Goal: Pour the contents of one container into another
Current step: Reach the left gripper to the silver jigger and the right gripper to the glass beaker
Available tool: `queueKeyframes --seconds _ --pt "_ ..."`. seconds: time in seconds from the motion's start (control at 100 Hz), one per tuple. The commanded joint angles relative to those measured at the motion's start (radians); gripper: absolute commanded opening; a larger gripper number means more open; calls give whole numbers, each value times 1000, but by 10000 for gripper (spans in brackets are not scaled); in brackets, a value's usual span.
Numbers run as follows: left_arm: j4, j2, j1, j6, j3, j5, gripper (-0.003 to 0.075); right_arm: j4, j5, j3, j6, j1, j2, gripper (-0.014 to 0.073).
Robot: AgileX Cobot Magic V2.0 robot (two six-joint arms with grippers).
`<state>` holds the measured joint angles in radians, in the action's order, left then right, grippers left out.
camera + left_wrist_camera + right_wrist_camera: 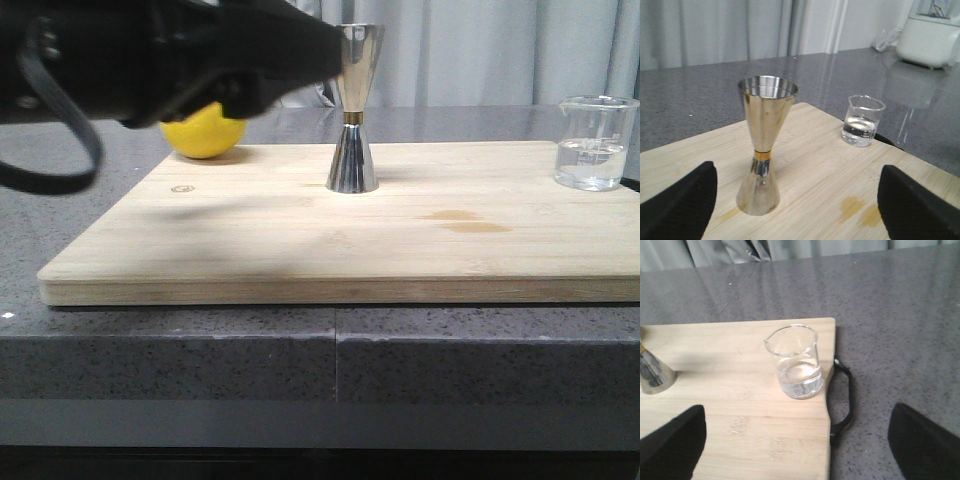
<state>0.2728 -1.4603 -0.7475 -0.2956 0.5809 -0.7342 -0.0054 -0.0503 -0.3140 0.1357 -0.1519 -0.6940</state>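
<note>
The steel hourglass jigger (353,110) with a gold band at its waist stands upright mid-board. In the left wrist view the jigger (765,145) is ahead of my left gripper (796,175), nearer one finger; that gripper is open and empty. The left arm fills the upper left of the front view as a dark blur reaching to the jigger's rim. The clear glass beaker (595,145), holding some clear liquid, stands at the board's right edge. My right gripper (797,415) is open and empty, well short of the beaker (797,365). The front view does not show it.
A wooden cutting board (300,240) lies on the grey stone counter, with two yellowish stains (465,220) right of the jigger. A yellow lemon (203,130) sits on the board's back left corner. A black handle (845,395) juts from the board by the beaker. A white appliance (932,35) stands farther off.
</note>
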Motion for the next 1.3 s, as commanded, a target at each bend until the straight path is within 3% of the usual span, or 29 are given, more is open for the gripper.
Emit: queueKeyframes --seconds 0.0,0.19,0.59,1.29 --pt "61 -19 -8 -23 59 -88 606 -61 -149 -35 2 -20 -57 671" --pt "95 -73 8 -34 93 -88 606 -89 -240 -35 2 -26 -170 671" --pt "343 -130 146 -257 160 -105 606 -134 -428 -35 2 -26 -344 671" --pt "453 -320 151 -336 358 -147 606 -164 -611 -35 2 -20 -498 671"
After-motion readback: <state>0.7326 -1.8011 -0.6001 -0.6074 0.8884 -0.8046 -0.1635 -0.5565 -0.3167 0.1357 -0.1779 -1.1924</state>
